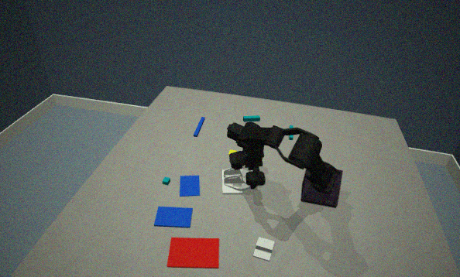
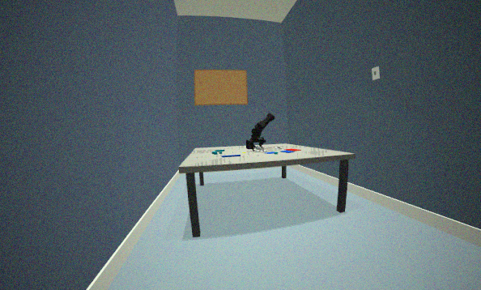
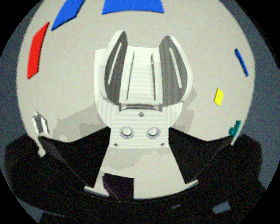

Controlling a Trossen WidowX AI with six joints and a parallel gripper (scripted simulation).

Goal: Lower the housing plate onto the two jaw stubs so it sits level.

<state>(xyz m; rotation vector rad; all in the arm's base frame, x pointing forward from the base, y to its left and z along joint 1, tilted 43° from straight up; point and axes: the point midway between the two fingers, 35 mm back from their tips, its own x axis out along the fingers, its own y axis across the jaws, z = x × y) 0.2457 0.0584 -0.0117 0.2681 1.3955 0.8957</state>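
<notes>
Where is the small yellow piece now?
In the wrist view, the yellow piece lies right of the gripper, between the blue bar and teal pieces.

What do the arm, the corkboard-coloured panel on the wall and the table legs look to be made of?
Arm: probably matt plastic or painted metal, black and without glare.
Orange-brown panel: possibly cork, flat and evenly coloured.
Table legs: dark, straight-edged; wood or metal, cannot tell.

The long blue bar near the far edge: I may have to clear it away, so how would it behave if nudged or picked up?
The long blue bar looks straight and unbent, so it is probably stiff. Its flat-sided shape suggests sliding or swivelling more than rolling. Being slim, it is likely light, though its material can't be told.
</notes>
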